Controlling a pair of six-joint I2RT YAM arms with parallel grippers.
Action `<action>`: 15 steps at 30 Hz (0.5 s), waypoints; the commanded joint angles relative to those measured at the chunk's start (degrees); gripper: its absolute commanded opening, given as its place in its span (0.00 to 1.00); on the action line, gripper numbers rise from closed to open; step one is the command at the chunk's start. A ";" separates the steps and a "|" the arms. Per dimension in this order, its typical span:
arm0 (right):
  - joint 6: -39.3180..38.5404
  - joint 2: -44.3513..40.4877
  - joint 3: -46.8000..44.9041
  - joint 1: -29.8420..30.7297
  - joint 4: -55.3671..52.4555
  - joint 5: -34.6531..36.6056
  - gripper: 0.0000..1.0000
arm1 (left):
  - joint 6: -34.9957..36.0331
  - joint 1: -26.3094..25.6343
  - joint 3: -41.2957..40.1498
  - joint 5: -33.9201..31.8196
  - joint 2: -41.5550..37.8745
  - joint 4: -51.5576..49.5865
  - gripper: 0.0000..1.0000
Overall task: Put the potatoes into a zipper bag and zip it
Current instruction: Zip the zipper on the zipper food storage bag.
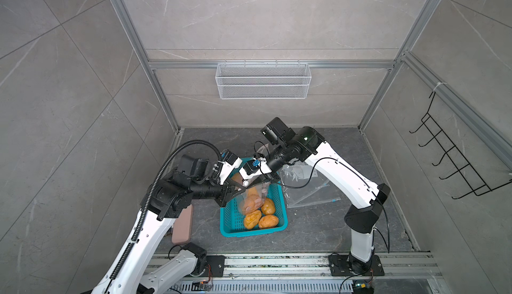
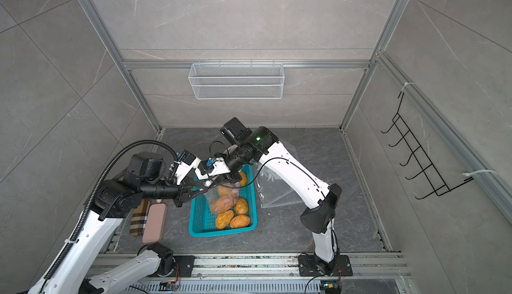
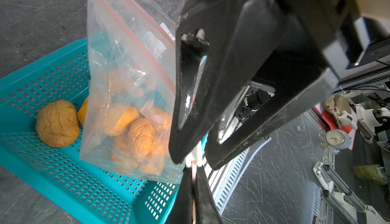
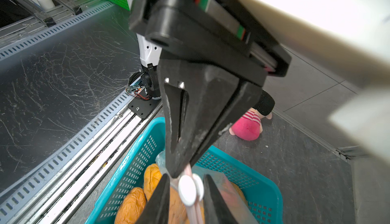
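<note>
Pinching the zipper bag (image 3: 126,81) by its strip, the left gripper (image 3: 193,171) faces the right gripper (image 4: 187,177), spread astride the slider (image 4: 186,191). Closing off-centre could pop the slider free, leaving the bag unzipped.

We count one basket (image 2: 219,232), one hanging zipper bag (image 2: 221,198), one flat zipper bag (image 2: 277,195) and at least four loose potatoes (image 2: 240,221).
</note>
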 commanded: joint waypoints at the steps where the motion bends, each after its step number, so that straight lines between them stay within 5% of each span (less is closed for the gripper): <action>1: -0.47 -0.91 0.27 0.37 -2.05 -1.38 0.33 | 1.19 -0.07 0.01 -1.01 -0.71 0.67 0.00; 15: -0.41 -1.02 0.44 1.66 -3.04 -0.40 0.30 | 0.84 -0.11 -0.05 -4.19 -1.07 0.97 0.00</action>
